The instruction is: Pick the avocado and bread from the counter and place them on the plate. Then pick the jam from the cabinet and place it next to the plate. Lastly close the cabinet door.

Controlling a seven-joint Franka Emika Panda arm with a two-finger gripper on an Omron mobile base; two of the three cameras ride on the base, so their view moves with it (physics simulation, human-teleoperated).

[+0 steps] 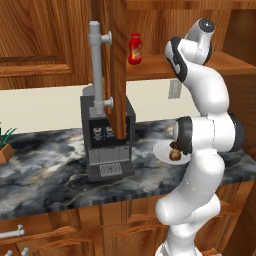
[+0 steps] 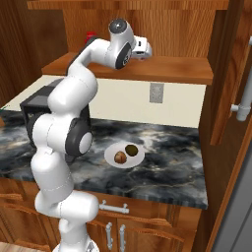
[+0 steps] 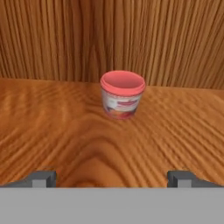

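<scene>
Hand view: jaws spread wide before the small pink-red jam jar (image 3: 122,94).
It stands upright on the far wooden cabinet shelf (image 3: 52,127), untouched.

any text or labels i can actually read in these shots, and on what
No text can be read in any view.
jam: a pale band with pink smears on the jar's side, too blurred to read.
red bottle: a yellowish label patch, too small to read.
coffee machine: two small blue-lit panels on its front, no legible marks.
wall outlet: plain, no lettering to make out.
</scene>
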